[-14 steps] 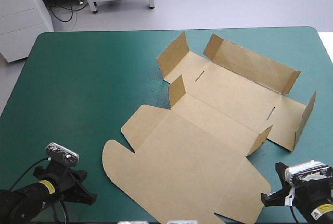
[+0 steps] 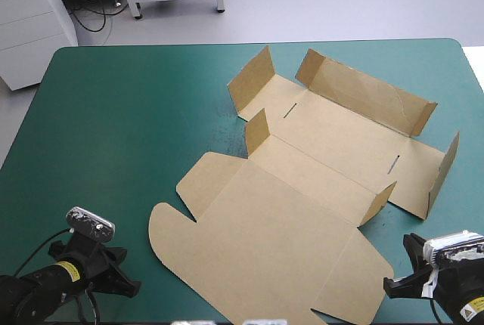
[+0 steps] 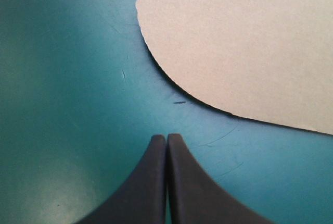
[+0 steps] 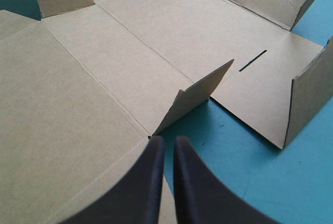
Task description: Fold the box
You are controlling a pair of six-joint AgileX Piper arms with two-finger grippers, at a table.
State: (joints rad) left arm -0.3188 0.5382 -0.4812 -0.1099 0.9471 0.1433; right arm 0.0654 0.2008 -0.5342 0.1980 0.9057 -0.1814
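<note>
Near edge, left corner: the left gripper (image 3: 166,136) is hovering low over the bare teal-green worktop (image 2: 113,113), its black fingers (image 3: 148,187) pressing together into one pointed arch and holding nothing. The box (image 2: 302,189) is lying ahead of that arch and off toward the worktop's middle. Its nearest part, the rounded lid flap (image 3: 234,52), is sitting flat, with a strip of bare cover separating it from the fingertips.

Near edge, right corner: the right gripper (image 4: 169,138) is hanging over the bare worktop just to the right of the board's edge. Its fingers are drawn all but together, showing only a thin slit and, as far as can be judged, clamping no board. They are pointing straight at the small corner flap (image 4: 195,96), which is standing tilted up directly ahead of the tips.

Middle to far right: the sheet is running obliquely, the flat lid toward the near edge and the tray panel beyond it. The far wall (image 2: 363,98) and the end flaps are already standing raised.

Governing relation: the right gripper is much the nearer to the board, so the next fold probably belongs to it.
</note>
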